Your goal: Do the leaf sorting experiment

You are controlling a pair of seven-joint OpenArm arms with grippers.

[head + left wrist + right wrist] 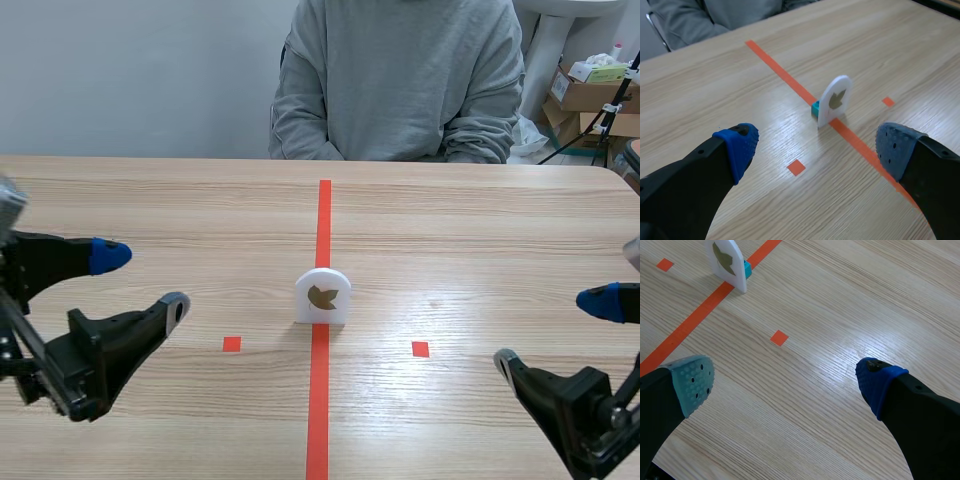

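Both grippers are seen spread wide and holding nothing in the scene view: the left gripper is held low at the left of the wooden table, the right gripper low at its right. One white arched plaque, printed with a brown leaf figure, is stood upright on the red centre line between them, well apart from each. One person in a grey sweatshirt is seated across. In the left wrist view the plaque is found ahead of the parted fingers, with one teal block touching its back. In the right wrist view plaque and teal block are seen far ahead, off toward the grey-green padded finger.
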